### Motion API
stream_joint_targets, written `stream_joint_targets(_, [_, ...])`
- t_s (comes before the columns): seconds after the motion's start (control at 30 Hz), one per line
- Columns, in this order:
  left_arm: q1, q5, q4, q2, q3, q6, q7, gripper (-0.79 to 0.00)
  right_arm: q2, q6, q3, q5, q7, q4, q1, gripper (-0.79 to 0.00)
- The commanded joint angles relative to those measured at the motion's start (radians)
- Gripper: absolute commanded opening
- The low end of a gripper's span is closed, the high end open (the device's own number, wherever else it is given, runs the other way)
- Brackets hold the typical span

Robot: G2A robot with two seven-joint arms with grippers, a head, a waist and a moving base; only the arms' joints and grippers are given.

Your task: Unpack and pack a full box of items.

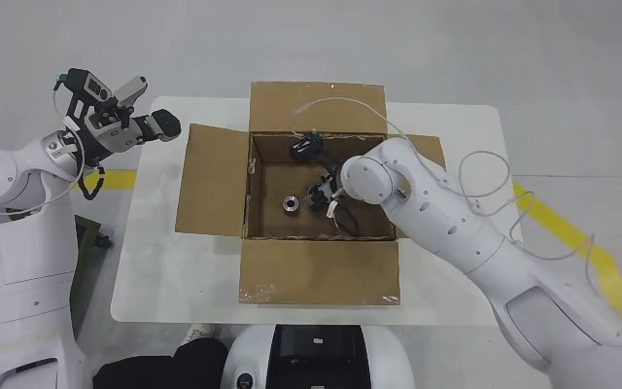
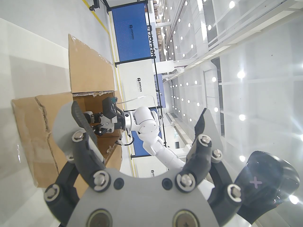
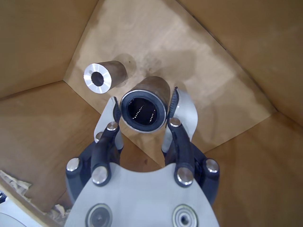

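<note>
Right gripper [image 3: 144,100] low, opening — left gripper [image 2: 139,107] held aside, spread wide.

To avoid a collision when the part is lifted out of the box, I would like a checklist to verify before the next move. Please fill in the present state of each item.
1. Right end effector closed on the black-rimmed cylinder: no, it is opening, with a finger on each side.
2. Gripper centred on the cylinder: ok.
3. Metal sleeve apart from the black-rimmed cylinder: ok, a gap shows between them.
4. Box flaps folded outward, opening free: ok.
5. Left end effector open and outside the box: ok.
6. Cylinder lifted off the box floor: cannot tell, its lower end is hidden.
</note>
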Motion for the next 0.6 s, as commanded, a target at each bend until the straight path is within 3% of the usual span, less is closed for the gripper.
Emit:
stream_joint_targets(0.0, [0.000, 0.000, 0.000, 0.000, 0.000, 0.000, 0.000, 0.000, 0.001, 0.007, 0.010, -0.003, 0.008, -0.016, -0.003, -0.382])
stream_joint_targets(0.3, [0.000, 0.000, 0.000, 0.000, 0.000, 0.000, 0.000, 0.000, 0.033, 0.082, 0.115, -0.037, 0.064, -0.203, -0.042, -0.243])
stream_joint_targets(0.4, [0.000, 0.000, 0.000, 0.000, 0.000, 0.000, 0.000, 0.000, 0.050, 0.105, 0.165, -0.041, 0.084, -0.294, -0.077, -0.262])
stream_joint_targets(0.57, [0.000, 0.000, 0.000, 0.000, 0.000, 0.000, 0.000, 0.000, 0.077, 0.145, 0.253, -0.055, 0.118, -0.441, -0.142, -0.185])
